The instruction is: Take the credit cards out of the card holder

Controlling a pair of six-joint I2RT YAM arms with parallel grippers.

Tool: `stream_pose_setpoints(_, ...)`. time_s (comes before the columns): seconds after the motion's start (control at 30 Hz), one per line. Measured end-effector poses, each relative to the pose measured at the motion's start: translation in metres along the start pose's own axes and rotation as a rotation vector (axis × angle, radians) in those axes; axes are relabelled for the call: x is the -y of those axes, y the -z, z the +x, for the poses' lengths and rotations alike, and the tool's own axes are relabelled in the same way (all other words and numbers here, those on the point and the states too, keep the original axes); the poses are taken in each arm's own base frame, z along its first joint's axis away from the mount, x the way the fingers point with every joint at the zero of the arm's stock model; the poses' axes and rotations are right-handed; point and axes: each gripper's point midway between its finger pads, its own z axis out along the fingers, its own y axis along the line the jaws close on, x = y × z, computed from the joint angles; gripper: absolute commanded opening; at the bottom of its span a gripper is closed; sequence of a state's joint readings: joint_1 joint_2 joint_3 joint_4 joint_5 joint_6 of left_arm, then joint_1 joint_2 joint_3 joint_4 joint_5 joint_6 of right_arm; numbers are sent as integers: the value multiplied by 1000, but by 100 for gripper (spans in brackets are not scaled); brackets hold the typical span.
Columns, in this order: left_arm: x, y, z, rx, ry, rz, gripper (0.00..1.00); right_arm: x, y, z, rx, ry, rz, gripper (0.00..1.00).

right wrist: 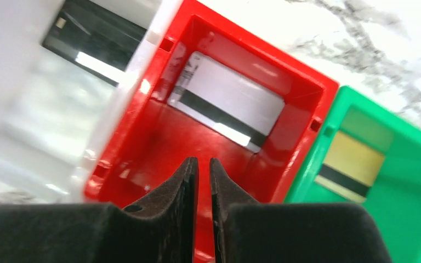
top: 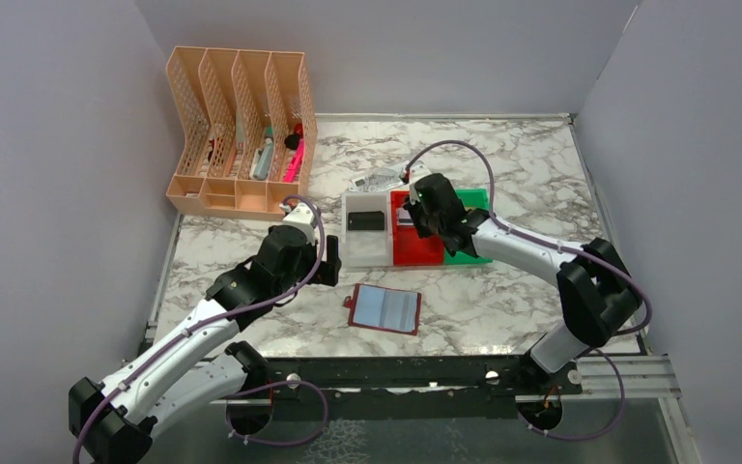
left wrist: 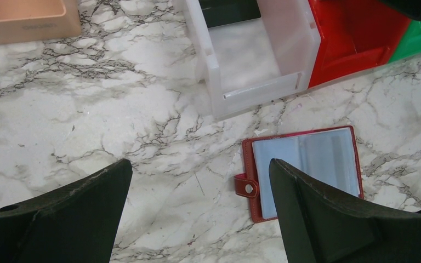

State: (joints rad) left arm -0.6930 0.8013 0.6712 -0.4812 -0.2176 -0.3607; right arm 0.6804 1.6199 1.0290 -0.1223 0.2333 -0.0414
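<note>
Marble table (top: 512,295) holds the open maroon card holder (top: 385,309).

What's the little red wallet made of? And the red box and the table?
The card holder looks like dark red leather or imitation, with a shiny snap; its inner sleeves look like clear bluish plastic. The red bin looks like hard glossy plastic: light glints off its walls. The table looks like white marble with grey veins, maybe only printed.
</note>
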Motion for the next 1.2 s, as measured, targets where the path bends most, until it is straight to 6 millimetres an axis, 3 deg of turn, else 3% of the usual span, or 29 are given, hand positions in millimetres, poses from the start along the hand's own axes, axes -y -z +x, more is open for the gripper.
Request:
stream_pose_setpoints(0.13, 0, -1, 1, -6, -2, 2, 99, -14, 3, 1, -1, -158, -46, 8)
stream_pose_setpoints(0.4, 0, -2, 2, -10, -2, 2, 99, -26, -24, 43, -135, -292, -11, 8)
stream_pose_setpoints(0.5, 0, -2, 2, -11, -2, 4, 99, -23, -35, 50, -159, -294, 24, 8)
stream_pose_setpoints(0.73, 0, -2, 2, -11, -2, 4, 99, -13, -51, 40, -142, -285, 101, 9)
stream_pose_setpoints(1.07, 0, -2, 2, -14, -2, 2, 99, -3, -58, 35, -124, -268, 159, 15)
stream_pose_setpoints(1.2, 0, -3, 3, -16, -1, 1, 99, -7, -51, 35, -120, -277, 123, 26)
